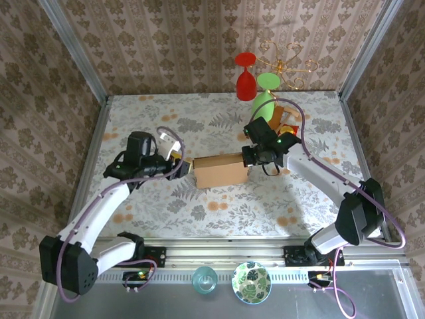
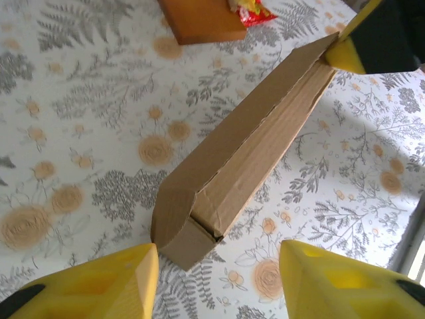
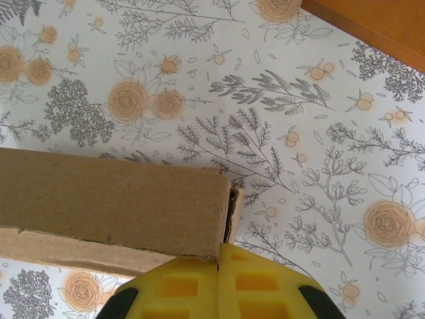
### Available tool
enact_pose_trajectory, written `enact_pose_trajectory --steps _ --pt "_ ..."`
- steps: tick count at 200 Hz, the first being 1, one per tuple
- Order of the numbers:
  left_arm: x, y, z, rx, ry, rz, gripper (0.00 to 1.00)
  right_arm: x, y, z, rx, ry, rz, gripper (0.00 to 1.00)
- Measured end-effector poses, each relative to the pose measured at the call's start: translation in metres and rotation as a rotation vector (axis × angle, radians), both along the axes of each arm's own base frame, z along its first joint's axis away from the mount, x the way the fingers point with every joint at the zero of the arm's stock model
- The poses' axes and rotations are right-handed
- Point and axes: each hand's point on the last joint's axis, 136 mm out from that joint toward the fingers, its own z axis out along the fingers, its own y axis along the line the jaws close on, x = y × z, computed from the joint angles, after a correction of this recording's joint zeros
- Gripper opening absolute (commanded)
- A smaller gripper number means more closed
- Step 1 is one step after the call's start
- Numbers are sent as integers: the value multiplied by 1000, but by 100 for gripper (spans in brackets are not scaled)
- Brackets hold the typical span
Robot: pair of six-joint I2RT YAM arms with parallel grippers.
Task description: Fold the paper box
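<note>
The flower-patterned desk (image 1: 219, 212) carries the paper box (image 1: 221, 171) near its middle. The box lies flat, its long side running left to right between our two arms.

We judge the folding to be well along. The sheet already stands as a long, shallow, carton with its walls upright and its top still open. What looks unfinished is at the ends and the open top. At the box's left end a rounded flap curls over the corner with a small dark gap beneath it. Tucking and closing the top seem to be what is left.

Our left claw (image 2: 218, 251) is at the box's left end, its yellow fingers spread wide to either side of it and holding nothing. Our right claw (image 3: 219, 282) is at the box's right end, pads pressed together and tips against the cardboard corner. We cannot tell whether a thin edge is caught between them.

Behind the box's right end, apart from it, sits a wooden stand (image 2: 199, 20), with a green wine glass (image 1: 265, 90) at it.
</note>
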Motion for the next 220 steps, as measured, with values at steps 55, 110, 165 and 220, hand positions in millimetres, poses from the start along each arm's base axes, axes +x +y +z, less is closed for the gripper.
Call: enact_pose_trajectory --steps 55,110,165,220 --pt "15 0 0 70 99 24 47 0 1 0 -7 19 3 0" --pt "10 -4 -25 166 135 -43 48 1 3 0 -3 42 6 0" --pt "18 -7 -35 218 135 -59 46 -1 3 1 2 61 12 0" --pt "26 -15 -35 231 132 -75 30 -2 5 1 11 69 22 0"
